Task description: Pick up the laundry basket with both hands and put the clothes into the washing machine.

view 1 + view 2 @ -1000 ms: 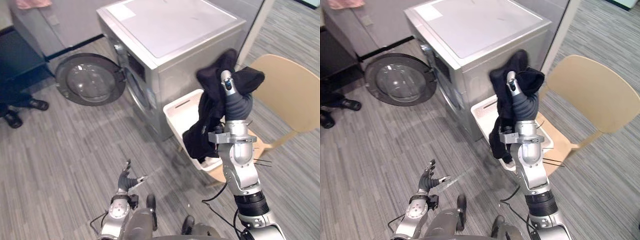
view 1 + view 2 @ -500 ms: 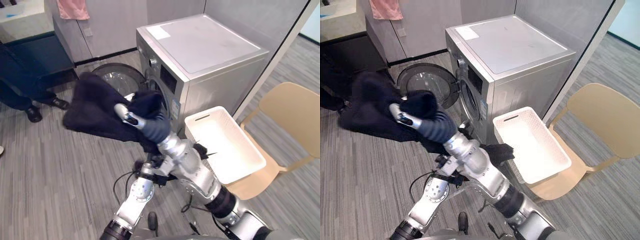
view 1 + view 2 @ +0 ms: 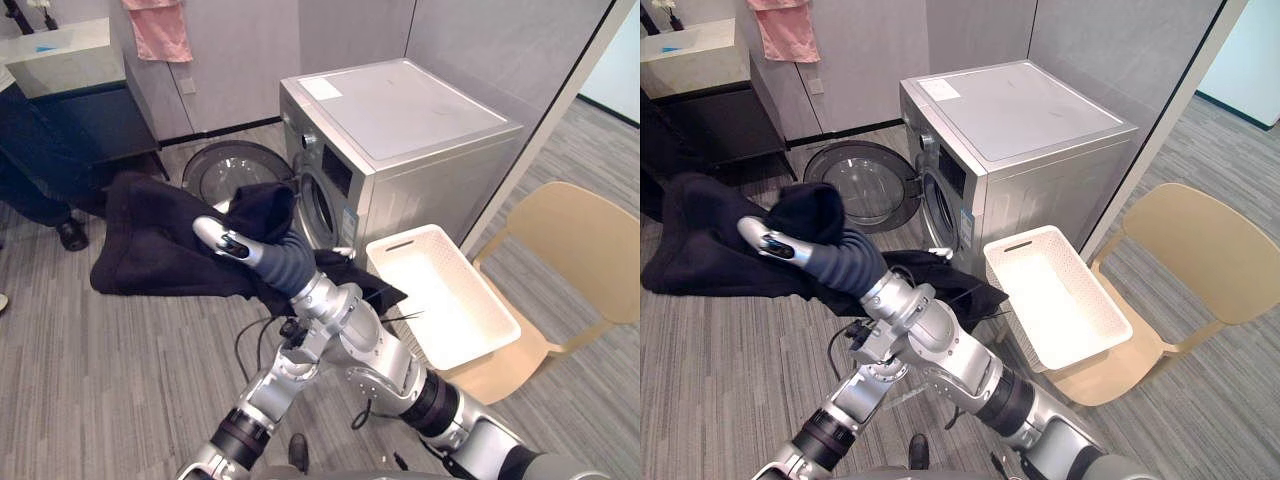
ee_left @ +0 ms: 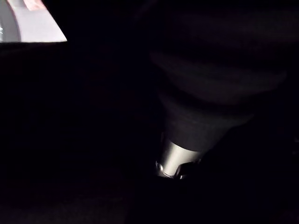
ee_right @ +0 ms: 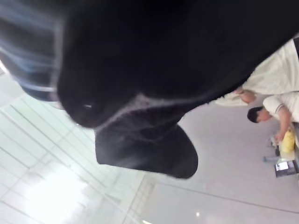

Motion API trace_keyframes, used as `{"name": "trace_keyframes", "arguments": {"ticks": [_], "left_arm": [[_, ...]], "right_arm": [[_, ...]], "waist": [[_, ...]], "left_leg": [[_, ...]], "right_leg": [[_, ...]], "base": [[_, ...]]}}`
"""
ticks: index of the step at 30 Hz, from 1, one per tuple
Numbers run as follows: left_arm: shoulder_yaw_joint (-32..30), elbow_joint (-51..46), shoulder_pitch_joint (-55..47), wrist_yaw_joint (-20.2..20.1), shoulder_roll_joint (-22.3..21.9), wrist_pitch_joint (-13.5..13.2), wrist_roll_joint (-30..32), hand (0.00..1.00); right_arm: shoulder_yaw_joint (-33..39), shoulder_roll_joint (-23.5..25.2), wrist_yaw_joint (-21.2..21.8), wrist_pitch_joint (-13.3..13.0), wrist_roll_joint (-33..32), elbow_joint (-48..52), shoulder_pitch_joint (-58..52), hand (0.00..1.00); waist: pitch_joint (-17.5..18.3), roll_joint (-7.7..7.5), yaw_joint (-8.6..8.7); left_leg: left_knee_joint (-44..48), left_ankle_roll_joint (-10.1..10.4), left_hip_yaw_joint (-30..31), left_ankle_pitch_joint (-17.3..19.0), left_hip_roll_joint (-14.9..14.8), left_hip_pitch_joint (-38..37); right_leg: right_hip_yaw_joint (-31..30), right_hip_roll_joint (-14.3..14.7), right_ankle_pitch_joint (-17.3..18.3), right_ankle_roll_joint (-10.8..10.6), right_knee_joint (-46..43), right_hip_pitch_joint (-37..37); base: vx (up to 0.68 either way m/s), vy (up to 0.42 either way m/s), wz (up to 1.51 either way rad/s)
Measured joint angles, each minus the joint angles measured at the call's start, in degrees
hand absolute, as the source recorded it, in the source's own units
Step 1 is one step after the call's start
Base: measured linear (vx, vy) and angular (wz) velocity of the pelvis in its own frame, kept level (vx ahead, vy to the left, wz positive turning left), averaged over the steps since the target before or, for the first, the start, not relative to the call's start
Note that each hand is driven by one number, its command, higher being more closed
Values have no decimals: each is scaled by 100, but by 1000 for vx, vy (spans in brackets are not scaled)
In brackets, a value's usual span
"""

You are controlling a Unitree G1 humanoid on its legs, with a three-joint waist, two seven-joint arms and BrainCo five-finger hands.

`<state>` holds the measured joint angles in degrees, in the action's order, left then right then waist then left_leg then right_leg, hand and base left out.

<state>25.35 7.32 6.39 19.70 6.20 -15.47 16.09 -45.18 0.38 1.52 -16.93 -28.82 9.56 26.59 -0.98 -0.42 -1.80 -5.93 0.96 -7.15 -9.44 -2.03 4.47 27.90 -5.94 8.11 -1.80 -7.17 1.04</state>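
The black garment [image 3: 150, 255] is a big, soft, matt cloth. It hangs in heavy folds over the right hand [image 3: 225, 243], which is stretched out to the robot's left, above the floor and in front of the washing machine [image 3: 400, 110]. One thick bunch of the cloth sits on top of the hand. A wide flap falls down on the far side of the hand, and a narrower tail goes back along the ribbed wrist cover to a place low in front of the machine, just beside the laundry basket [image 3: 445, 300]. The cloth wraps the hand, so one cannot tell if the hand grips the cloth or only carries it. In the right wrist view the same dark fabric lies close, with a pale seam line across it.

The left arm [image 3: 265, 390] comes up from below and ends under the right forearm and the cloth. One cannot tell the state of the left hand.

The basket is of white plastic, rectangular, with small holes in its walls and a slot handle at the short end. Its bare bottom shows. It lies tilted on the seat of a pale wooden chair [image 3: 585, 240] with a rounded back.

The machine is a silver-grey box with a flat top. Its round glass door [image 3: 232, 172] stands open. A pink towel [image 3: 160, 35] hangs on the grey wall behind. A person's dark shoe [image 3: 72, 235] stands on the grey striped floor [image 3: 100, 380].
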Motion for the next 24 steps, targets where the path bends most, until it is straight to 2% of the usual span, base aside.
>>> {"name": "trace_keyframes", "arguments": {"ticks": [3, 8, 9, 11, 14, 20, 24], "left_arm": [[-367, 0, -573, -114, -1, 2, -121, 100], [-1083, -8, -1299, -234, 3, 2, -467, 100], [-1297, -51, -1504, -268, 1, 1, -658, 100], [-1465, -142, -1666, -326, 1, -2, -782, 100], [-1804, -341, -1954, -369, 23, -11, -1127, 100], [-2055, -341, -2083, -684, 20, -30, -1443, 100], [-2078, -150, -2032, -852, 55, -90, -1538, 100]], "right_arm": [[227, -199, 37, 2, 326, -10, -694, 0], [1505, -664, -62, 4, 1532, -136, -1807, 0], [1986, -803, -200, 4, 1998, -207, -2182, 0], [2247, -897, -297, 4, 2246, -241, -2418, 0], [2790, -1074, -522, 5, 2963, -459, -2909, 0], [3126, -1230, -657, 200, 3768, -1402, -3313, 0], [3112, -1236, -656, 268, 4403, -2046, -3400, 0]], "waist": [[2, 1, 32], [5, -3, 80], [4, -3, 75], [3, -1, 73], [-5, 19, 64], [-27, 178, 40], [-93, 228, -71]], "left_leg": [[-2, 24, 2, -18, -61, 28], [-2, 66, 32, -79, -115, 168], [-2, 70, 52, -81, -138, 181], [-2, 71, 58, -82, -159, 186], [-2, 77, 98, -83, -178, 226], [1, 147, 438, -211, -155, 562], [2, 179, 782, -245, -64, 754]], "right_leg": [[-66, 61, 6, 19, -24, -42], [-125, 159, -54, 93, 13, -138], [-126, 182, -83, 82, 35, -134], [-122, 190, -85, 78, 34, -136], [-89, 218, -82, 80, 40, -148], [239, 225, -17, 94, -90, -358], [623, 37, 354, 52, -643, -560]], "base": [[-77, -28, -4], [-39, -26, 0], [-12, -33, 4], [-2, -37, 2], [8, -40, 5], [9, -32, 27], [-6, -54, 55]]}}
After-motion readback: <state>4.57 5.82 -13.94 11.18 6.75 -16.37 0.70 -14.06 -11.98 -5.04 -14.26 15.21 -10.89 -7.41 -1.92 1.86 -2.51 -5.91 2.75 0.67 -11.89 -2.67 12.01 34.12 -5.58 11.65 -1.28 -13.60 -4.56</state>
